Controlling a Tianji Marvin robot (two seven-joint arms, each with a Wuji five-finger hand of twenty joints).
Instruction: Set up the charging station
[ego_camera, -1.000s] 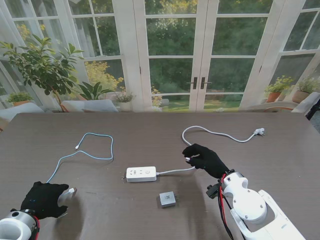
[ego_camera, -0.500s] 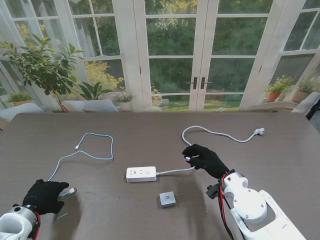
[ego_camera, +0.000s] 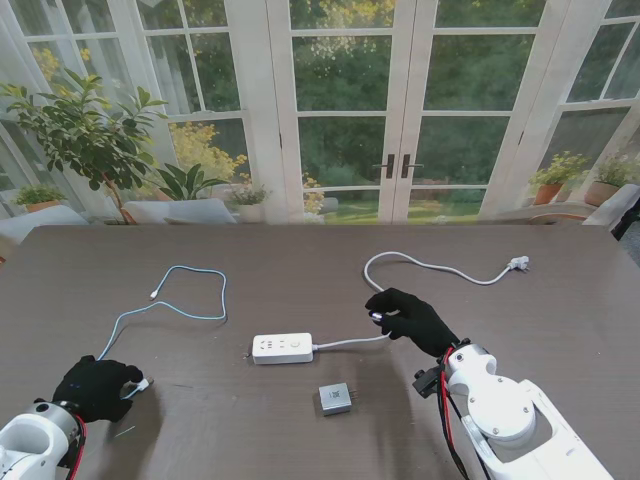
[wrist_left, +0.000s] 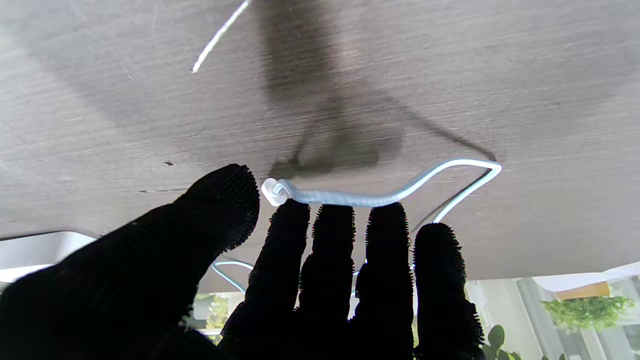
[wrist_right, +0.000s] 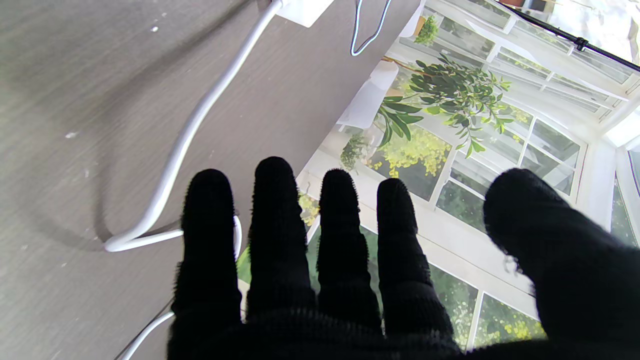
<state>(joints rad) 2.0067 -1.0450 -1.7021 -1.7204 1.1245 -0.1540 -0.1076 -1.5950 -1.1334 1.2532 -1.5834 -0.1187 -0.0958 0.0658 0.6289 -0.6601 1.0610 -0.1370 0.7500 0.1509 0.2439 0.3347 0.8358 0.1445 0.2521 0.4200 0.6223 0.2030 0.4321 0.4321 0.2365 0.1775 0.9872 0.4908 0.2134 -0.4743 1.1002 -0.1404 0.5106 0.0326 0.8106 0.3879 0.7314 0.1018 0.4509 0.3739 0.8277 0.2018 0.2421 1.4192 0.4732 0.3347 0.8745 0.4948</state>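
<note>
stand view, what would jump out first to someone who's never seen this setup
Probably the white power strip near the table's middle, its thick cord looping away under the black-gloved right hand. At the near left, the left hand sits at one end of a thin pale-blue cable, and a small grey charger block lies alone nearer to me than the strip.

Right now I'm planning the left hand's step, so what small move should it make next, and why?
Probably close the left hand on the thin light-blue charging cable. Its white plug end lies across the fingertips with the thumb apart, so the cable does not look pinched.
</note>
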